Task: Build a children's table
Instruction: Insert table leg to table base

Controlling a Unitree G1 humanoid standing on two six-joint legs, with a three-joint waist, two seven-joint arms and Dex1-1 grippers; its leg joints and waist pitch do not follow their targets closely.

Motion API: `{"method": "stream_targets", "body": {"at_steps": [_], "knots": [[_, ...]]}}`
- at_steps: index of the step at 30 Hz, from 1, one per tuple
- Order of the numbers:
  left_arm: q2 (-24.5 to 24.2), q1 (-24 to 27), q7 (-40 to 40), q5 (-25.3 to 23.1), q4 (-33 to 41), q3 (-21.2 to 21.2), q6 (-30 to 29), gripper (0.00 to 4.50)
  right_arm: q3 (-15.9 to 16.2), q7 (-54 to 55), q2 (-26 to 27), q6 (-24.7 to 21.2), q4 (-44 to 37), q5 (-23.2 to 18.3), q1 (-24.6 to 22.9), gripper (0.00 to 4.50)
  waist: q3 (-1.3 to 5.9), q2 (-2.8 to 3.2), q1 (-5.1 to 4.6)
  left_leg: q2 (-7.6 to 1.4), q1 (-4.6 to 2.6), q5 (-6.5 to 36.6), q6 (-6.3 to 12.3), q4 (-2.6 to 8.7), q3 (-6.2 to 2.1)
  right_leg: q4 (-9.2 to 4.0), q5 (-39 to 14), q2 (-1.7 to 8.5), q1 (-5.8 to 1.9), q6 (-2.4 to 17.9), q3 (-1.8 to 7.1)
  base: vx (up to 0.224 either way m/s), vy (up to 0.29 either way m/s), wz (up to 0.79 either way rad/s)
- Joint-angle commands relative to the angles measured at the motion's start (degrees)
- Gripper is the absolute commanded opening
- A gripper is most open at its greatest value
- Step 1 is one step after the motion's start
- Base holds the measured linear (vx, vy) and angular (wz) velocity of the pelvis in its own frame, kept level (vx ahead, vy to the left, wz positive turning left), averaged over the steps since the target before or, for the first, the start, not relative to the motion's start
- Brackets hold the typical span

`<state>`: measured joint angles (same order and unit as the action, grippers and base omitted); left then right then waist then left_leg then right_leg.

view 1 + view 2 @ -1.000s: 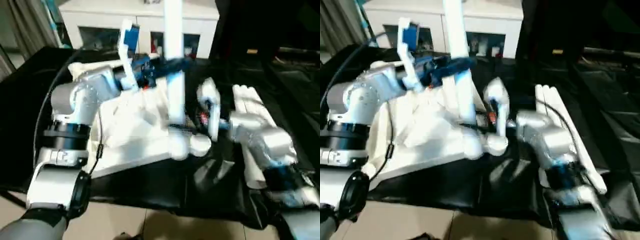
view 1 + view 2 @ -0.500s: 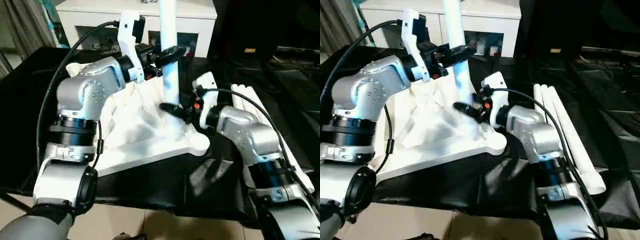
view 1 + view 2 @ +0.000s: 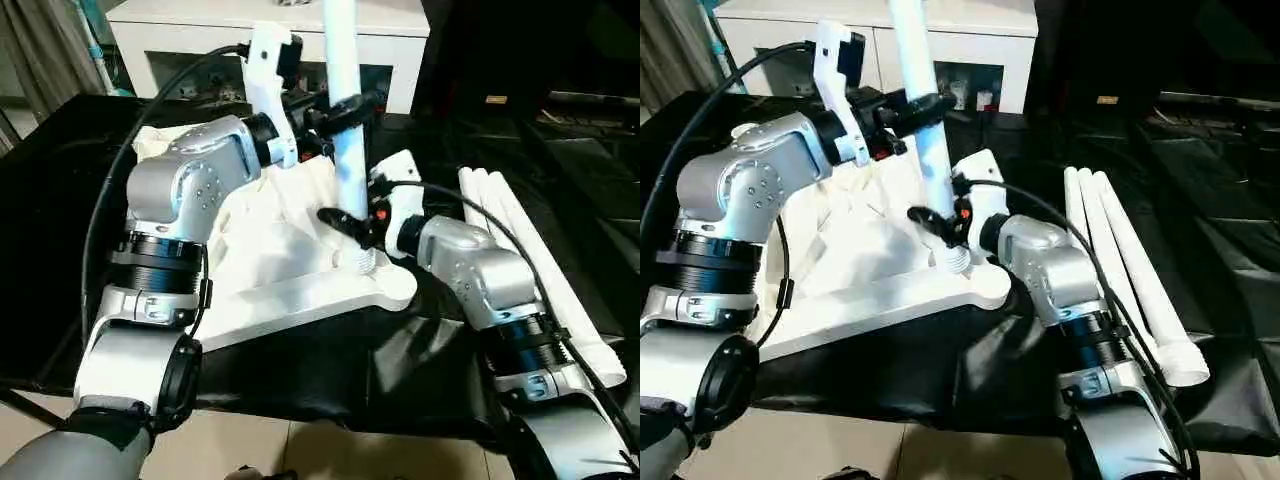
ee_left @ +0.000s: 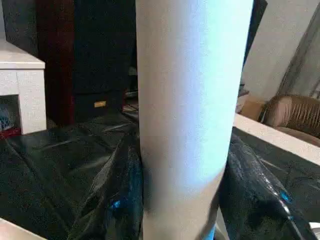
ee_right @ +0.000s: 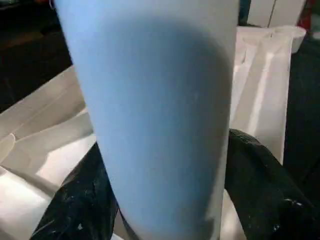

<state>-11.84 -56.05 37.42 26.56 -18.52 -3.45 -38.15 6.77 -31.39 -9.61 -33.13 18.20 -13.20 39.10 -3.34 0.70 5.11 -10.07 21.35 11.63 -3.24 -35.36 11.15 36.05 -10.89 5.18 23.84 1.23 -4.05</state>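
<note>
Black cloth covers the work surface. White cabinet w/ glass doors stands at the far edge behind it.

Tabletop lies upside down on the cloth, ribbed underside up, tilted w/ near edge low, rounded near-right corner just beside the R forearm. It sits between the two silver arms.

One tapered white leg stands roughly upright, leaning slightly, its lower end at the near-right corner socket of the tabletop. Ribbed end of the leg shows just above the socket; can't tell how deep it's seated.

Three more legs lie side by side on the cloth to the right of the tabletop, well apart from it, wide ends toward the near edge.

L gripper is clamped around the upper part of the upright leg, black fingers on either side of the tube, touching it. R gripper grips the same leg low down, just above the socket; its black fingers hug both sides of the tube. Both are pinching the leg, neither is spread free.
</note>
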Motion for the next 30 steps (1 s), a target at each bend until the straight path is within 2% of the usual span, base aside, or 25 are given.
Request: {"method": "stream_targets", "body": {"at_steps": [1,2,8,11,12,13,18,23,24,26,27,29,30], "knots": [[-0.6,-0.5,0.6,-0.2,1.1,0.3,0.5,1.71,-0.1,0.6,-0.7,-1.0,0.5,1.0,0.9,2.94,4.48,-0.33,0.04,-2.35,-0.38,1.6,3.15,3.77,-1.28,-3.14,0.4,3.24,-4.23,14.6,2.81,0.000,0.000,0.00],[-0.8,-0.3,0.7,-0.2,1.3,0.4,0.3,1.71,0.3,0.4,-0.8,-1.3,0.2,1.1,0.7,2.94,4.48,-0.48,0.03,-2.37,-0.37,1.5,3.28,3.76,-1.26,-3.13,0.5,3.26,-4.23,14.5,2.82,0.000,0.000,0.00],[-1.1,-0.4,1.0,-0.6,0.8,0.7,0.7,1.71,0.2,0.3,-0.7,-1.6,-0.4,1.2,0.9,2.94,4.41,-0.25,0.02,-2.38,-0.45,2.4,3.21,3.81,-1.25,-3.23,-0.2,3.25,-4.15,14.6,2.83,0.000,0.000,0.00],[-1.2,-0.5,1.4,-1.0,0.5,1.0,1.0,1.71,0.2,0.4,-0.7,-1.3,-0.4,1.1,1.2,2.56,4.43,-0.19,0.01,-2.40,-0.46,2.7,2.78,3.86,-1.30,-3.22,-0.4,3.23,-4.18,14.4,2.83,0.000,0.000,0.00],[-1.3,-0.5,1.5,-1.1,0.4,1.1,1.1,1.71,0.2,0.3,-0.7,-1.2,-0.4,1.1,1.3,2.56,4.44,-0.02,0.03,-2.44,-0.50,2.8,2.69,3.87,-1.34,-3.18,-0.2,3.25,-4.14,14.4,2.83,0.000,0.000,0.00],[-1.3,-0.5,1.5,-1.1,0.4,1.1,1.1,1.71,0.2,0.3,-0.7,-1.2,-0.4,1.1,1.3,2.35,4.43,-0.09,-0.02,-2.43,-0.47,2.8,2.66,3.87,-1.32,-3.20,0.0,3.21,-4.14,14.4,2.84,0.000,0.000,0.00],[-1.2,-0.8,1.8,-1.5,-0.4,1.5,1.7,1.71,-0.1,0.3,-0.6,-1.4,-0.6,0.9,1.1,2.07,4.44,0.01,-0.06,-2.36,-0.44,3.2,2.47,3.86,-1.33,-3.20,0.5,3.21,-4.26,14.6,2.81,0.000,0.000,0.00],[-1.6,-0.7,2.7,-3.0,-0.7,2.8,3.1,1.71,-0.3,0.6,-0.5,-1.0,-0.9,0.9,1.0,1.98,4.46,0.09,-0.06,-2.42,-0.51,3.4,2.20,3.91,-1.37,-3.21,0.5,3.18,-4.25,14.5,2.82,0.000,0.000,0.00],[-2.0,-0.6,3.0,-3.6,-0.6,3.5,3.4,2.06,-0.4,0.6,-0.5,-0.7,-0.8,0.9,1.1,1.97,4.48,0.06,-0.04,-2.41,-0.51,3.3,2.24,3.90,-1.38,-3.20,0.7,3.20,-4.25,14.5,2.82,0.000,0.000,0.00],[-1.8,-0.4,3.6,-2.4,-0.3,3.1,2.4,2.41,-0.5,0.8,-0.5,-0.2,-0.7,1.0,1.1,1.95,4.47,0.16,-0.05,-2.41,-0.52,3.3,2.17,3.90,-1.34,-3.15,1.0,3.23,-4.22,14.7,2.83,0.000,0.000,0.00],[-1.2,-0.1,3.9,0.0,0.4,2.0,0.2,2.41,-1.0,1.0,-0.4,0.3,-0.4,0.9,1.3,1.95,4.49,-0.16,-0.07,-2.41,-0.54,3.0,2.09,3.90,-1.27,-2.96,1.7,3.21,-4.27,15.0,2.85,0.000,0.000,0.00],[-0.4,0.3,2.6,0.2,0.5,0.9,1.4,2.69,-1.5,1.5,-0.3,0.6,-0.3,0.8,1.3,1.88,4.46,-0.20,0.02,-2.34,-0.46,2.8,2.14,3.87,-1.28,-3.08,1.5,3.26,-4.28,15.1,2.85,0.000,0.000,0.00],[1.0,0.2,1.3,1.3,-0.1,-1.3,3.6,2.69,-2.3,1.8,-0.3,0.7,-0.2,0.3,1.3,1.88,4.48,-0.26,-0.01,-2.33,-0.40,3.0,2.30,3.83,-1.26,-3.11,1.4,3.25,-4.36,15.2,2.86,0.000,0.000,0.00]]}}
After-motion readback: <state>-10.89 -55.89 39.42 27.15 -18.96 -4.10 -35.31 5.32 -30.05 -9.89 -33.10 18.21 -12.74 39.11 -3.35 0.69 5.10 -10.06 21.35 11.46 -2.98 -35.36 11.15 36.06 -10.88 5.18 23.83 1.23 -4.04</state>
